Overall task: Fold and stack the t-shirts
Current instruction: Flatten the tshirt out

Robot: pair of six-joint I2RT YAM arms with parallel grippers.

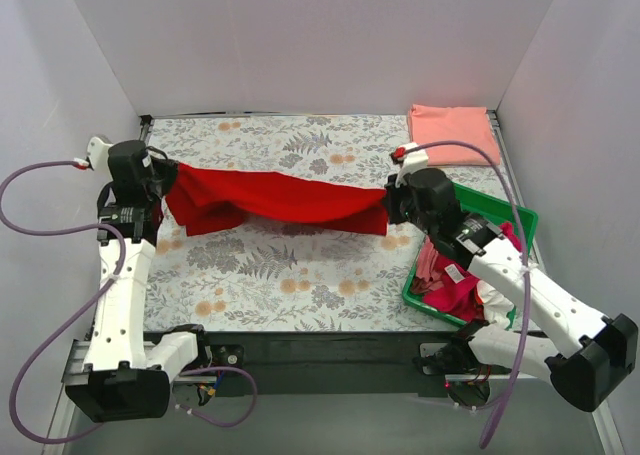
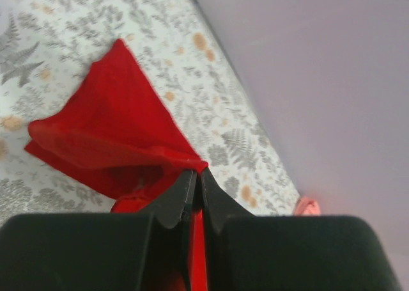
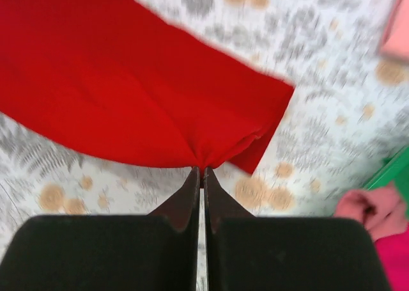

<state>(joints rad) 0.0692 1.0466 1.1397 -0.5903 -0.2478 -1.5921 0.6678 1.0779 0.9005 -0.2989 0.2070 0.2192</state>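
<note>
Red shirt (image 1: 275,200) hanging stretched between both grippers over the cover (image 1: 300,285), sagging mid-span. Left gripper (image 2: 197,176) pinching its left end, jaws clamped tight on cloth. Right gripper (image 3: 200,171) pinching the right end likewise. Salmon shirt (image 1: 452,133) lying folded at the far right corner. Bin (image 1: 520,220) holding the magenta shirt (image 1: 455,295), crumpled.
</note>
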